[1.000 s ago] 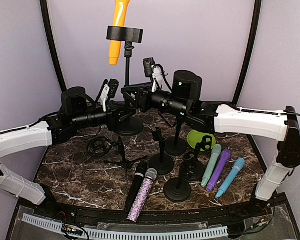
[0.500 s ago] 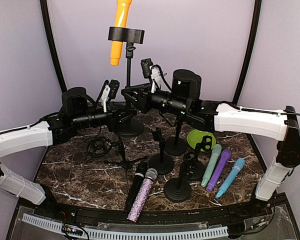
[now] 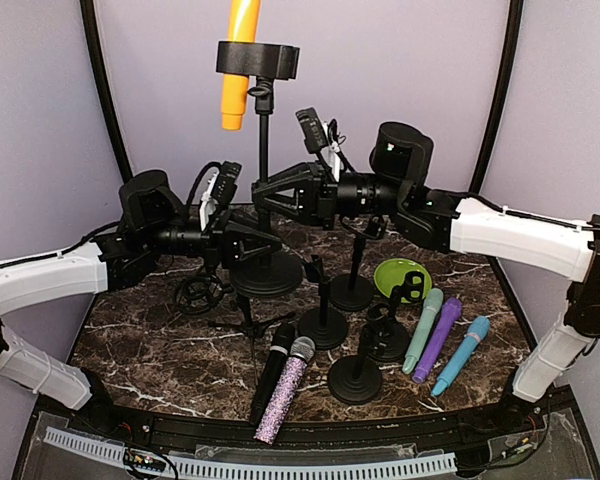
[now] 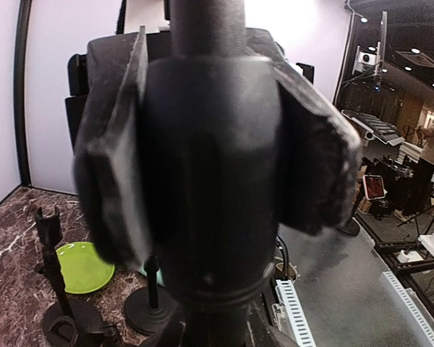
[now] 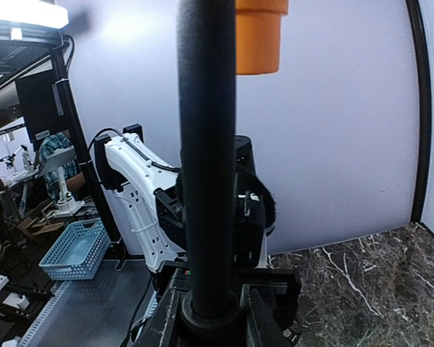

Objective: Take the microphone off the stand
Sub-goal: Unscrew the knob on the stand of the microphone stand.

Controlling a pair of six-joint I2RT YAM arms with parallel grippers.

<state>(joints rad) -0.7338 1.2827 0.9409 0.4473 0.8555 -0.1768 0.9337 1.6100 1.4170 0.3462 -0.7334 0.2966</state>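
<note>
Now the left gripper pinches the black stand low down, the right gripper higher up, likely to hold it steady. The orange microphone sits clipped at the very top.

I see the orange microphone sitting upright in the black clip atop the tall stand. My right tool is clamped on the stand's pole. My left tool grips it lower.
</note>
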